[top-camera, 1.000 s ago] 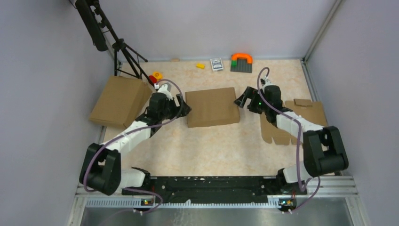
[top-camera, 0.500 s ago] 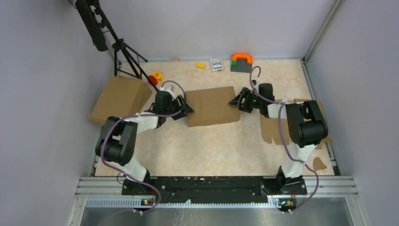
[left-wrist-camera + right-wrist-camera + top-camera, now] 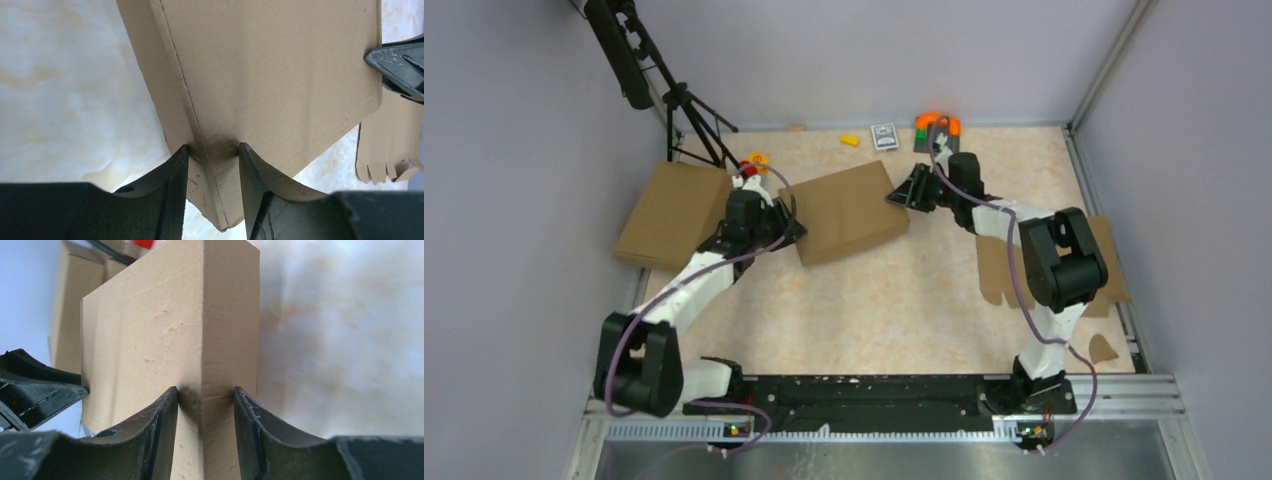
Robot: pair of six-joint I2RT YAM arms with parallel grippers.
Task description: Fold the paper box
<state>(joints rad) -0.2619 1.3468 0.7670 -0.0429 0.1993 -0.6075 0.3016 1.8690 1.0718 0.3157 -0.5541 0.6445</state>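
The paper box (image 3: 844, 212) is a closed, shallow brown cardboard box, turned at an angle left of the table's middle and seemingly raised off it. My left gripper (image 3: 789, 232) is shut on its near-left corner edge; in the left wrist view that gripper (image 3: 212, 147) pinches the box (image 3: 270, 75) across its side wall. My right gripper (image 3: 902, 190) is shut on the opposite end; in the right wrist view the gripper (image 3: 205, 390) clamps the box (image 3: 165, 330) at a corner edge.
Another brown box (image 3: 679, 212) lies at the far left beside a black tripod (image 3: 684, 110). A flat notched cardboard blank (image 3: 1004, 265) lies at the right. Small toys sit along the back: an orange and green block (image 3: 937, 130), a card (image 3: 884, 135) and a yellow piece (image 3: 850, 139).
Both grippers have closed onto the ends of the paper box. The box has moved left and toward the back and has turned counterclockwise.
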